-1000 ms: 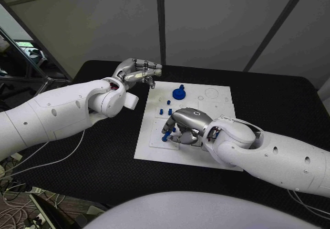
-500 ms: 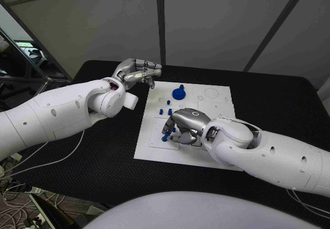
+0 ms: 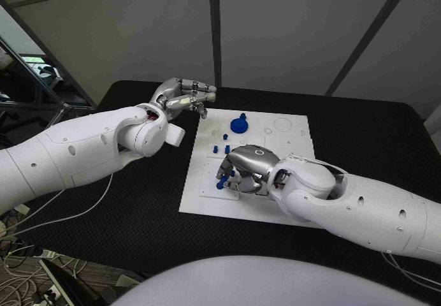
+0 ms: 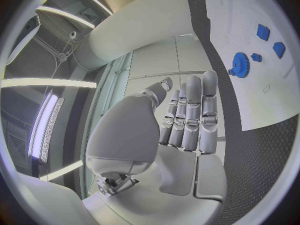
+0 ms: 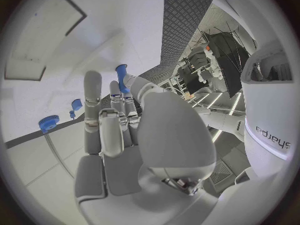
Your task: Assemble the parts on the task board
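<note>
Right hand (image 3: pixel 246 167) is low over the task board (image 3: pixel 207 199) near its middle, fingers curled round a small blue peg (image 5: pixel 121 74) – pinched at the fingertips, the peg's lower end (image 3: pixel 222 184) at 7 o'clock from the hand. Two short blue pegs (image 3: pixel 222 149) stand in the board at 11 o'clock from that hand. Further out, the blue gear (image 3: pixel 239 123) sits at 12 o'clock near the board's far edge. Left hand (image 3: pixel 182 97) hovers off the board's far-left corner – fingers curled in, holding nothing.

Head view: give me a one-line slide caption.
Right hand pinches a small blue part over the white task board; left hand hovers beside it.
</note>
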Robot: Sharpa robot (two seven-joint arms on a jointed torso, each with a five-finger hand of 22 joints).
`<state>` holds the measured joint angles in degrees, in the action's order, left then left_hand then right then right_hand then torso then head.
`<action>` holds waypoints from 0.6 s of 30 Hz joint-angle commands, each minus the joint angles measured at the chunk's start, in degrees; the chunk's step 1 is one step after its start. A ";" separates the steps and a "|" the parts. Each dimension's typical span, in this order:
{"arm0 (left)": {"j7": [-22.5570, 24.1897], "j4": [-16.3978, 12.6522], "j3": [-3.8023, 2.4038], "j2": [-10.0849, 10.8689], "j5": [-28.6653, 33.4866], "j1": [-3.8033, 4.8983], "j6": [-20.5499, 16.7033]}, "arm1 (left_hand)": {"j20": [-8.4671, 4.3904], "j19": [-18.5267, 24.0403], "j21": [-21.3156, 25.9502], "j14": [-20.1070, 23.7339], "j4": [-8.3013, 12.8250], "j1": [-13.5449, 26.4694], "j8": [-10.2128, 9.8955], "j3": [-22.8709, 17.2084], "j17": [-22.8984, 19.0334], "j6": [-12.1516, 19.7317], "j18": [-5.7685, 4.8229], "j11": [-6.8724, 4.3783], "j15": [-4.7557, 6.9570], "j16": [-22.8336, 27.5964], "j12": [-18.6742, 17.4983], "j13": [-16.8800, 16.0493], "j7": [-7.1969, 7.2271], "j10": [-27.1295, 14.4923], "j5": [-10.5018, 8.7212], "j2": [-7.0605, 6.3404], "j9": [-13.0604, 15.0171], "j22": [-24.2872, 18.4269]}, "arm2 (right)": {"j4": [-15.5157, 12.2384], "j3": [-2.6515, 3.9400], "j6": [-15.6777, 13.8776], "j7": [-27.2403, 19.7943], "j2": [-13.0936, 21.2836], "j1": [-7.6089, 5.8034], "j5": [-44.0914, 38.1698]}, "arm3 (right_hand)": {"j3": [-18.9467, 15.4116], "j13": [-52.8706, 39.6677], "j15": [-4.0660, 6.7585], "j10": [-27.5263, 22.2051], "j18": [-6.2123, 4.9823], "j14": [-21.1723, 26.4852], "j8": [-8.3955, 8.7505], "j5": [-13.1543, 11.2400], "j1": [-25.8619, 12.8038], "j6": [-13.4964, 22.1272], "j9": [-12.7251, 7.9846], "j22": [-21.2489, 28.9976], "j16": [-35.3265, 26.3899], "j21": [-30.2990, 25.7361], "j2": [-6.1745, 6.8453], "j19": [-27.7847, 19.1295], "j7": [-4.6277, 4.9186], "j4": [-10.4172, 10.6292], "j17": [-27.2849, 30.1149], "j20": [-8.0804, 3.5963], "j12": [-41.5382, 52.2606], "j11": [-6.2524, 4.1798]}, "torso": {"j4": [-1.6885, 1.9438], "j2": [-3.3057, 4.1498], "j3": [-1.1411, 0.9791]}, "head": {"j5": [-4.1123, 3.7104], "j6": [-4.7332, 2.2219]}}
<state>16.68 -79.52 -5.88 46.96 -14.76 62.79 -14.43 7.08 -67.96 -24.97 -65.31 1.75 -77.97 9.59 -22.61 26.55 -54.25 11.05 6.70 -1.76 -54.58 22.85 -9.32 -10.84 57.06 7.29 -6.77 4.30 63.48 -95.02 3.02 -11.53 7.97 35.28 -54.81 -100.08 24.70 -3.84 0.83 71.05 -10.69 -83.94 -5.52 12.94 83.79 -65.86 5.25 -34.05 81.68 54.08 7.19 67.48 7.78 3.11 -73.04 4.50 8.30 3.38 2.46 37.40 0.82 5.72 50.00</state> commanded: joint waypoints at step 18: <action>-0.01 0.03 -0.04 -0.02 0.15 0.09 0.79 | 0.23 -0.12 0.38 0.41 -0.04 -0.03 0.35 0.44 -0.09 0.27 -0.63 -0.06 -0.17 -0.09 0.51 -0.11 -0.05 -0.40 0.21 0.68 0.00 -0.11 | 0.04 -1.54 -0.79 -1.00 -0.03 -0.03 -0.63 | -1.32 0.19 -1.31 -8.23 0.31 -2.73 2.02 0.54 -4.37 9.47 -1.55 3.38 -0.18 -2.06 3.21 -1.80 0.46 0.67 0.59 1.52 -4.15 2.15 | 0.03 -0.02 0.01 | 0.06 0.00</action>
<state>16.62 -79.49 -5.88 46.95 -14.76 62.79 -14.35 7.08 -67.96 -24.97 -65.31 1.75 -77.97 9.59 -22.61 26.56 -54.25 11.06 6.70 -1.76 -54.58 23.24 -9.37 -10.84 57.06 7.30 -6.77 4.30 63.42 -94.91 1.43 -11.47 7.75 35.19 -54.70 -100.60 23.60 -3.59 0.06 63.13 -10.70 -84.00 -3.60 13.65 79.20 -56.75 3.73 -30.81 81.68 52.22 9.88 65.96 8.31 3.80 -72.43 6.02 4.34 5.46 2.46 37.38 0.82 5.75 50.01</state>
